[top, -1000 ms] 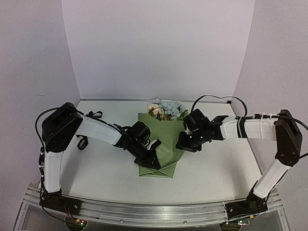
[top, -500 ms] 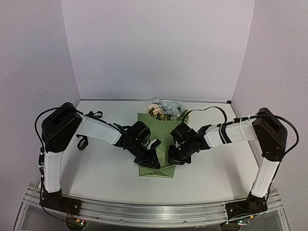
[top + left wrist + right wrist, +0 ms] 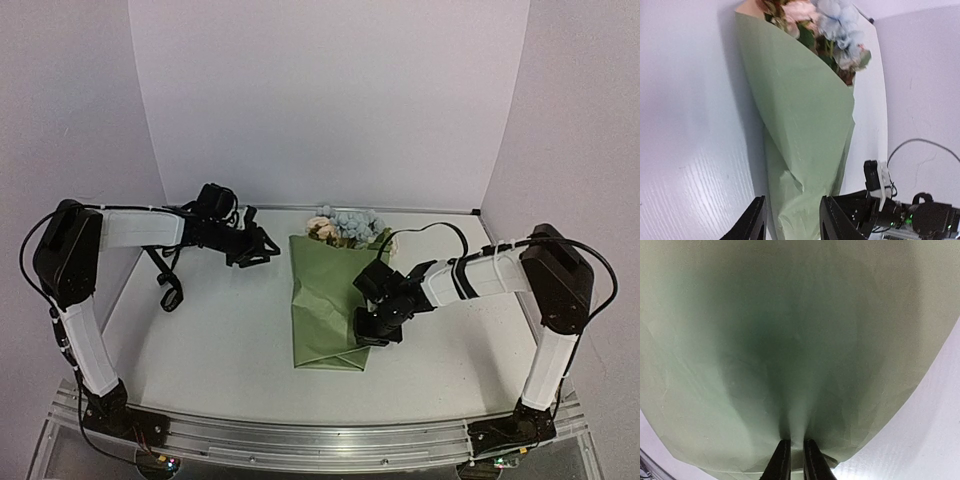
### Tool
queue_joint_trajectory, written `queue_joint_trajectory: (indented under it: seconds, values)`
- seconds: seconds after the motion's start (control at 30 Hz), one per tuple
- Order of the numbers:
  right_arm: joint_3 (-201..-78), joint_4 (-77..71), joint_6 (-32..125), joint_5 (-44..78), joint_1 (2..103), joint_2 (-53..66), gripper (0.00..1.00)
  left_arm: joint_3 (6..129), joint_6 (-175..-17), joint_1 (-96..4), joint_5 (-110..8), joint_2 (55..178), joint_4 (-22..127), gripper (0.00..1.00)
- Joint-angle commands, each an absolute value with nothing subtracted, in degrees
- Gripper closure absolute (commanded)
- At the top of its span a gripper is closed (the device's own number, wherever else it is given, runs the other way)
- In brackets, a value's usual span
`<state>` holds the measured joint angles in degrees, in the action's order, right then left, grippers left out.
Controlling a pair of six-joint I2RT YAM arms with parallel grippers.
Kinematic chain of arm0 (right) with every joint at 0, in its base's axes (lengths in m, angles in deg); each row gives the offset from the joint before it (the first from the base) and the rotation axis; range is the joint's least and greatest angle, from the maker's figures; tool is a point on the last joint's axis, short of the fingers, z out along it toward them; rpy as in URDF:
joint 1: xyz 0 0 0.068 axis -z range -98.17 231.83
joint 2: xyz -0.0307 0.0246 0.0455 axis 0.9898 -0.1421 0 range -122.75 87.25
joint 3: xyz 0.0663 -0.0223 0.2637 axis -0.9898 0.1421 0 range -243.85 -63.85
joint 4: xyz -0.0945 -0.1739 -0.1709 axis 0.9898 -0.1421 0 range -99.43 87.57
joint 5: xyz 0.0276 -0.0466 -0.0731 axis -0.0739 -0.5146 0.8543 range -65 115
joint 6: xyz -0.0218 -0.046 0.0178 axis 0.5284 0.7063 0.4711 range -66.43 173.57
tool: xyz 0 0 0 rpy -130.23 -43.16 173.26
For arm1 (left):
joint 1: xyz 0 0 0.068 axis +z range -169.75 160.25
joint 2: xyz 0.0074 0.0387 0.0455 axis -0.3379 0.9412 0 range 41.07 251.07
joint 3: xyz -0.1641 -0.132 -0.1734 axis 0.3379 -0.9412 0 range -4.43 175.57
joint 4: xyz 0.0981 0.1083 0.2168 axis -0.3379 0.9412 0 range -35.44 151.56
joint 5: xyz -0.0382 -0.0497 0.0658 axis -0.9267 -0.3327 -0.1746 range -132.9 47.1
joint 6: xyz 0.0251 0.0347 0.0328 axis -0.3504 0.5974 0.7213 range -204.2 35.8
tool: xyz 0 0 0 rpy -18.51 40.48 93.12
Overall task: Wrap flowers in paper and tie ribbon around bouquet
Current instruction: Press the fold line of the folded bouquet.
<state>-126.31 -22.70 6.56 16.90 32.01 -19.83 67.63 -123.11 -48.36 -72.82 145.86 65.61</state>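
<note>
My right gripper [image 3: 794, 444] is pinching shut on a fold of the paper [image 3: 322, 300], with its two fingers almost touching each other. It is biting near the paper's right edge, low down by the narrow folded end. The green paper is lying in a cone on the table [image 3: 215, 335], and the flowers [image 3: 345, 226] are poking out of the wide end by the back wall. My left gripper [image 3: 262, 245] is hanging part way open and is holding nothing. It is sitting just beside the paper's top left corner, not touching it. Bare white table is lying to the left of the paper and in front of it.
</note>
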Motion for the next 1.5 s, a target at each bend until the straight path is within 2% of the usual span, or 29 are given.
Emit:
queue_joint_trajectory:
  seconds: [0.0,0.43,0.6,0.73,1.0,1.13,1.47]
  values:
    - [-128.5,-33.0,12.7,22.1,31.8,-20.8,0.9,72.2,-124.6,-47.5,-73.2,150.6,64.2,0.59]
    - [-132.2,-38.7,21.2,24.2,32.0,-22.3,0.89,81.9,-129.0,-47.2,-78.4,163.8,56.9,0.4]
    - [-133.3,-39.1,22.0,23.5,32.0,-22.4,0.89,84.8,-129.0,-47.2,-79.3,167.9,55.3,0.4]
    - [-134.0,-39.2,22.2,23.4,32.0,-22.9,0.88,86.5,-129.3,-47.3,-80.8,169.9,52.8,0.49]
    - [-133.4,-39.3,22.3,23.2,31.9,-24.0,0.88,90.7,-127.2,-47.2,-78.7,172.9,54.1,0.87]
    - [-133.0,-39.3,22.6,23.4,31.9,-24.9,0.88,92.9,-123.7,-47.2,-76.6,173.1,56.9,0.99]
    - [-132.7,-40.2,23.7,25.0,31.1,-27.4,0.89,99.7,-114.5,-44.6,-78.8,176.6,64.0,1.0]
